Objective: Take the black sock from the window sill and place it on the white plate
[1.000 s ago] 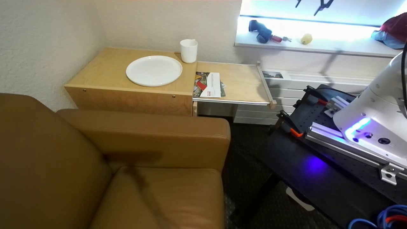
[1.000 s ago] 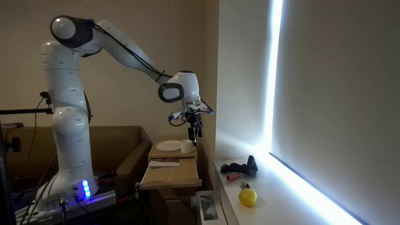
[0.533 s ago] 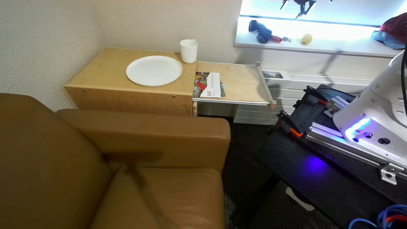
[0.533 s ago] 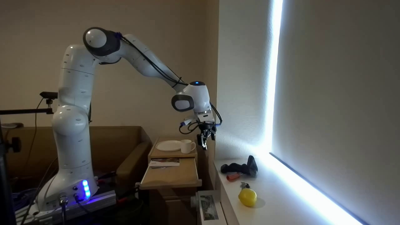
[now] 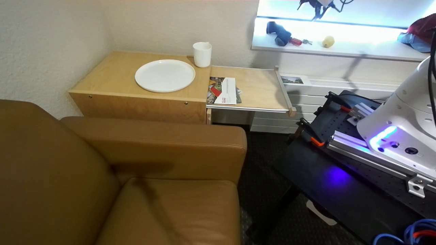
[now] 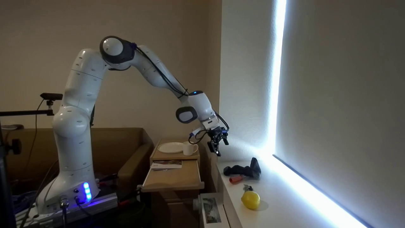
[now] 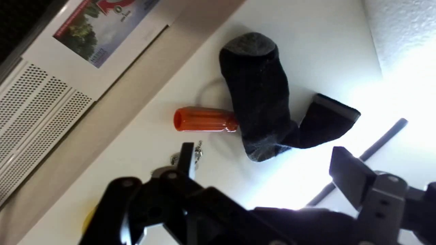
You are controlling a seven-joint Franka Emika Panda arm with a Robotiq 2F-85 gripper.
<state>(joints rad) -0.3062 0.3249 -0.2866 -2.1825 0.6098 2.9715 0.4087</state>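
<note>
The black sock (image 7: 260,92) lies folded on the white window sill (image 6: 284,202), its cuff end bent toward the bright window. It also shows in both exterior views (image 5: 281,33) (image 6: 242,171). The white plate (image 5: 165,76) is flat and bare on the wooden cabinet, and shows in an exterior view (image 6: 171,147) at the back. My gripper (image 7: 262,153) is open with nothing between its fingers. In an exterior view my gripper (image 6: 222,148) is tilted above the sill's far end, higher than the sock and apart from it. In the wrist view the sock lies beyond the fingertips.
A red screwdriver handle (image 7: 204,119) touches the sock, its front hidden under it. Keys (image 7: 175,158) and a lemon (image 6: 250,199) lie nearby. A white cup (image 5: 202,54) stands beside the plate. A pulled-out shelf (image 5: 259,85) holds leaflets. A cap (image 5: 422,32) lies farther along the sill.
My gripper has moved down and toward the window sill, and has tilted so its fingers point more toward the window. The sock, plate and other objects have not moved.
</note>
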